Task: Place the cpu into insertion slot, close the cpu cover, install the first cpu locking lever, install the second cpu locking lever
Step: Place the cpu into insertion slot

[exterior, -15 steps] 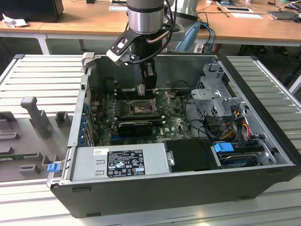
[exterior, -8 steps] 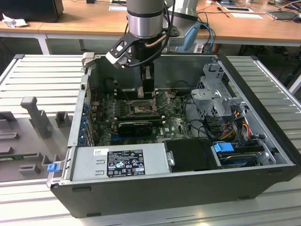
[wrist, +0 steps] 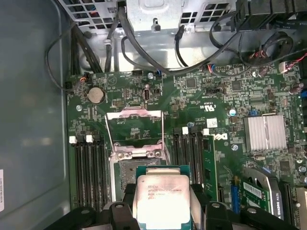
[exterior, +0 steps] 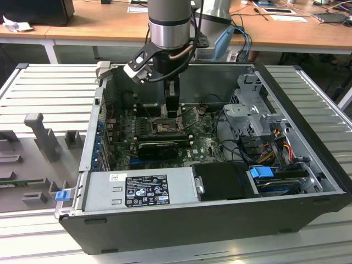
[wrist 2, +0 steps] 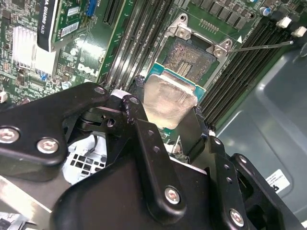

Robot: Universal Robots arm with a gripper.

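Observation:
My gripper (exterior: 172,111) reaches down into the open computer case, shut on the cpu (wrist: 163,201), a flat square chip with a pale silver top and a green edge. Both wrist views show black fingers (wrist 2: 140,120) pressing on two opposite sides of the cpu (wrist 2: 168,98). The chip hangs just above the insertion slot (wrist: 128,167), covering part of it and offset toward one edge. The slot's dark pin field (wrist 2: 189,60) lies bare. The cpu cover (wrist: 135,115) is swung open beyond its hinge, with green board visible through its window. A thin lever rod (wrist 2: 264,46) sticks out beside the socket.
Long black memory slots (wrist: 88,167) flank the socket on both sides. A black graphics card (exterior: 157,147) lies just in front of it, and a finned heat sink (wrist: 264,132) stands nearby. The power supply (exterior: 140,187), drive cage (exterior: 253,110) and loose cables (exterior: 275,143) crowd the case.

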